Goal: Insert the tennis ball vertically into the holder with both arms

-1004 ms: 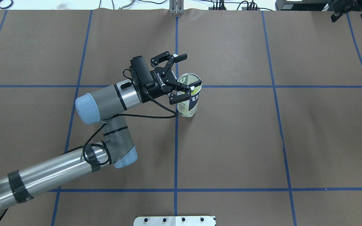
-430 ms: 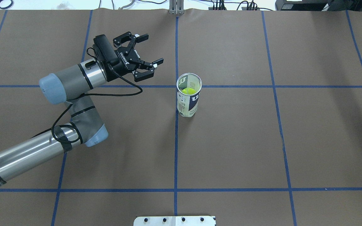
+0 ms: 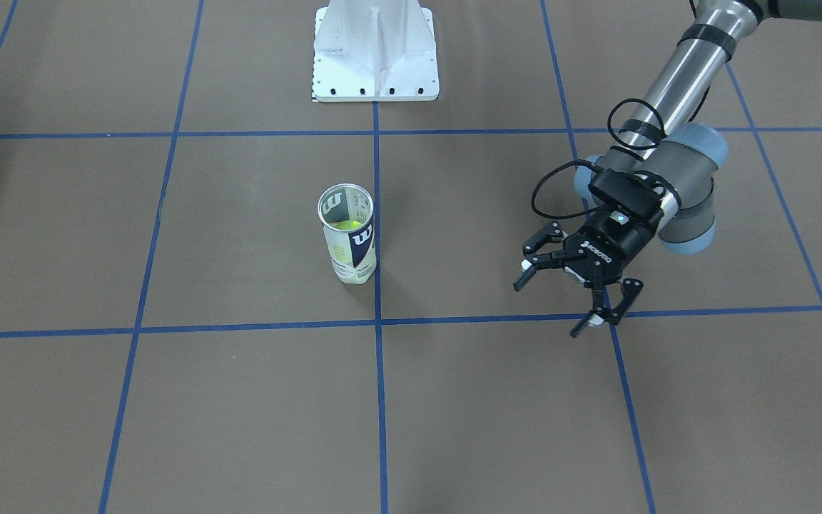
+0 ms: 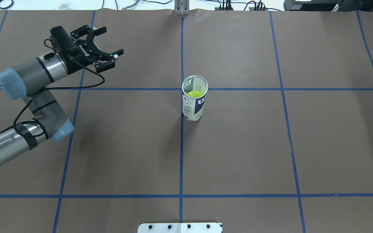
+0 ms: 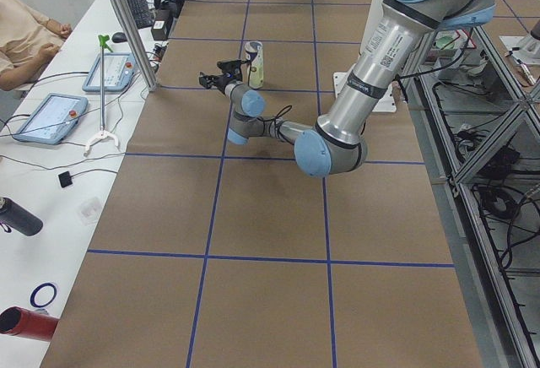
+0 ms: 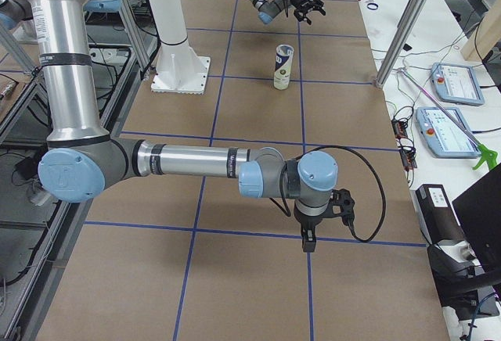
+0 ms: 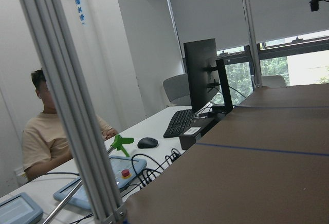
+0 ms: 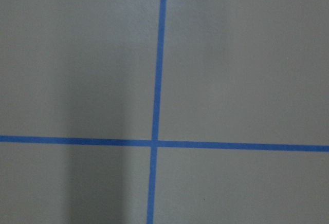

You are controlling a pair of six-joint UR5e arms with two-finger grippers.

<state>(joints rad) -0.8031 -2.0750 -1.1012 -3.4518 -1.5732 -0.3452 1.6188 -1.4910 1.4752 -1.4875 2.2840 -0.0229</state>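
Note:
The holder (image 4: 194, 108), a clear can with a white and navy label, stands upright at the table's middle. A yellow-green tennis ball (image 4: 194, 94) lies inside it; both also show in the front-facing view, the holder (image 3: 350, 253) and the ball (image 3: 345, 225). My left gripper (image 4: 112, 42) is open and empty, well off to the holder's far left, above the table; it also shows in the front-facing view (image 3: 549, 308). My right gripper (image 6: 307, 239) shows only in the exterior right view, pointing down at the table far from the holder; I cannot tell if it is open or shut.
The white pedestal base (image 3: 375, 50) stands at the robot's side of the table. Blue tape lines (image 8: 157, 143) cross the brown table under the right wrist. A seated operator (image 5: 25, 35) and control tablets (image 5: 44, 116) are at the side bench.
My left gripper, open, has drawn back from the holder's rim to the far left. The ball stays inside the upright holder. The right gripper has left the overhead view's top right corner.

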